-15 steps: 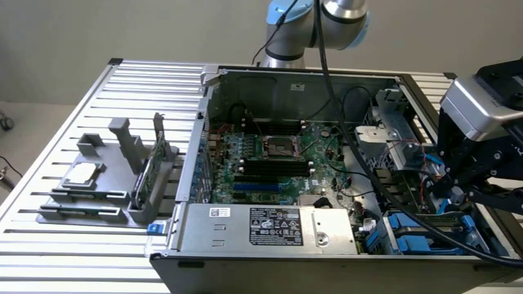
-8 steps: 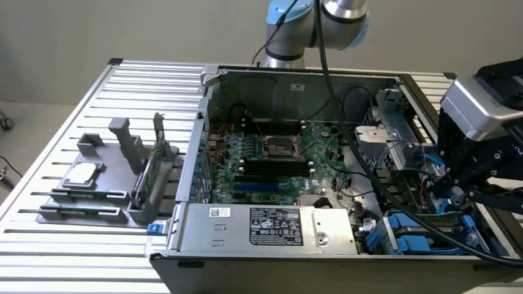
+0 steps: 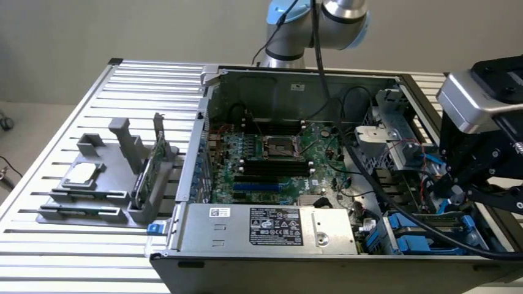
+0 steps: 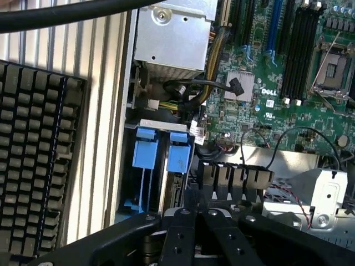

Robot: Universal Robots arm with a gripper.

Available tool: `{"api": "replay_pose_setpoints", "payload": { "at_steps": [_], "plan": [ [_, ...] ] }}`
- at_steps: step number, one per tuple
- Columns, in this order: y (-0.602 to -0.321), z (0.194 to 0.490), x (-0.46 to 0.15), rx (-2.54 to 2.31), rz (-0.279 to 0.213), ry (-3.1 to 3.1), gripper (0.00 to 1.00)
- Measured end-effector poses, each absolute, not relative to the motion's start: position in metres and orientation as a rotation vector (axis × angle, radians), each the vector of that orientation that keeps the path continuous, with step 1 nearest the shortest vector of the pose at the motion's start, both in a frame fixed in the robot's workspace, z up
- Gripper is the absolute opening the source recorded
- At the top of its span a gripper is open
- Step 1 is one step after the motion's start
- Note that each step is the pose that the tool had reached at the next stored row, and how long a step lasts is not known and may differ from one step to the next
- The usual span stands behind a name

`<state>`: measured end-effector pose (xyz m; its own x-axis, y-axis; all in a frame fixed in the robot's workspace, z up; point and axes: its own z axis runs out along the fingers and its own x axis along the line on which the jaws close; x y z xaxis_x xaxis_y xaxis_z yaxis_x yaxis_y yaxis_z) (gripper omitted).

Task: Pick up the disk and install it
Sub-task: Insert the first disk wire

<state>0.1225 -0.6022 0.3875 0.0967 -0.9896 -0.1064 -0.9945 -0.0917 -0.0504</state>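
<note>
- Slatted metal tabletop (image 3: 73,257) carries an open case (image 3: 294,86) toward the exterior view's right edge and a grey rack (image 3: 114,184) near the exterior view's left edge.
- Gripper (image 4: 197,195): its fingers are pressed together with nothing between them. It hangs over the case's front corner on the exterior view's right, just above the drive bay (image 4: 163,123).
- Disk (image 4: 178,154): I judge it to be one of two blue-framed units standing on edge, side by side, in that bay. Only their blue end tabs and rails show, so I cannot tell which of the two is the task's own. Both tabs lie near the fingertips but apart from them.
- Handling, as a judgement:
  - The disk is a stiff metal body, dense for its bulk, with smooth faces that would slip under a light pinch.
  - It is sensitive to knocks and twisting, and its plastic frame gives a little.
  - The best hold is across the blue end tab or the frame's long rails, clear of the label face and any exposed board.
- Case contents: the motherboard (image 3: 270,159) lies on the floor and the power supply (image 3: 270,226) runs along the front edge. Loose cables cross between them, and the bay sits beside the supply.
- Rack contents: a square chip (image 3: 82,174) lies flat, and a green card (image 3: 159,159) stands on edge in a slot.
</note>
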Motion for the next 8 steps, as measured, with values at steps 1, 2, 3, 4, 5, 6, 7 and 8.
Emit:
{"api": "replay_pose_setpoints", "payload": {
  "at_steps": [1,2,3,4,5,6,7,8],
  "plan": [
    [-0.6022,0.3874,0.1225,-2.224,0.067,2.059,0.11],
    [-0.6022,0.3874,0.1225,-2.205,0.065,2.079,0.11],
    [-0.6022,0.3875,0.1225,-2.187,0.064,2.099,0.11],
    [-0.6022,0.3874,0.1225,-2.167,0.062,2.118,0.11],
    [-0.6022,0.3874,0.1225,-2.148,0.061,2.137,0.11],
    [-0.6022,0.3874,0.1225,-2.127,0.059,2.157,0.11],
    [-0.6022,0.3874,0.1225,-2.108,0.058,2.176,0.11],
    [-0.6022,0.3874,0.1225,-2.088,0.056,2.195,0.11]
  ]
}}
